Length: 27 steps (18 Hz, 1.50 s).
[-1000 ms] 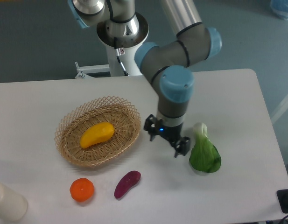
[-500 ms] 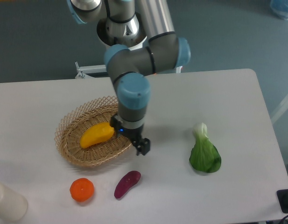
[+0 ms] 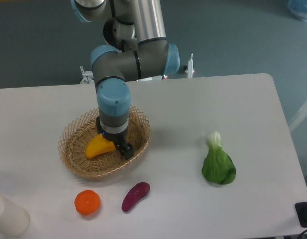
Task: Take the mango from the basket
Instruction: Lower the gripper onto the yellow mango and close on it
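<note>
The yellow-orange mango (image 3: 97, 148) lies inside the tan woven basket (image 3: 73, 159) at the left middle of the table. My gripper (image 3: 115, 145) hangs directly over the mango's right end, with the wrist covering that part of the fruit. One dark finger (image 3: 127, 151) shows to the right of the mango, low in the basket. The jaws look spread around the mango's right end, and the other finger is hidden behind the wrist. No contact with the fruit can be made out.
A round orange fruit (image 3: 87, 202) and a purple oblong vegetable (image 3: 135, 195) lie in front of the basket. A green leafy vegetable (image 3: 217, 162) lies to the right. A white cylinder (image 3: 8, 215) stands at the front left corner.
The arm has swung left across the table, from beside the green vegetable to over the basket. The gripper now sits over the mango's right end. Nothing else has moved.
</note>
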{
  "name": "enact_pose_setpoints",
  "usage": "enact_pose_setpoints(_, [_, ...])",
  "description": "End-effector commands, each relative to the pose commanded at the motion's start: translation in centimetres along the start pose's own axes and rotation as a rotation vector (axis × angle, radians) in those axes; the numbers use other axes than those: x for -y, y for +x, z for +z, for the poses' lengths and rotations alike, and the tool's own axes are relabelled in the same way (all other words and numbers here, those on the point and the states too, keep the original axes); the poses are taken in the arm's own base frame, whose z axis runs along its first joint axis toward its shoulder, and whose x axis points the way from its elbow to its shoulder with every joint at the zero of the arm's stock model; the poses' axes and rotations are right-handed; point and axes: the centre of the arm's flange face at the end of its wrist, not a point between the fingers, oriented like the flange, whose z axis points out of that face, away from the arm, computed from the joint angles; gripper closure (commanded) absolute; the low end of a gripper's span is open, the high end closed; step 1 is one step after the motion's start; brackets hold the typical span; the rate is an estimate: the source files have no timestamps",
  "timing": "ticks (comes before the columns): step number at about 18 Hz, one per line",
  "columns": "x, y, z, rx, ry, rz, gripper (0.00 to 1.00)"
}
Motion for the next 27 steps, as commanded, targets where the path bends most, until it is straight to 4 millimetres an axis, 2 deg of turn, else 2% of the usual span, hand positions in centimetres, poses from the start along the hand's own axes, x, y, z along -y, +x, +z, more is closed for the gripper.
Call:
enact_pose_setpoints(12, [1.1, 0.7, 3.4, -0.035, -0.027, -0.059, 0.00])
enact_pose_setpoints(15, [1.8, 1.6, 3.8, -0.020, -0.064, -0.035, 0.00])
enact_pose_setpoints(19, [1.7, 1.5, 4.1, -0.021, -0.075, -0.032, 0.02])
enact_pose_setpoints(22, [1.7, 1.5, 3.7, -0.014, -0.071, -0.034, 0.27])
enact_pose_setpoints(25, [1.7, 1.5, 3.2, -0.005, -0.067, -0.035, 0.56])
enact_pose_setpoints(26, [1.7, 1.4, 3.0, -0.002, -0.065, -0.036, 0.63])
enact_pose_setpoints(27, [1.7, 1.4, 2.7, 0.002, -0.061, -0.037, 0.64])
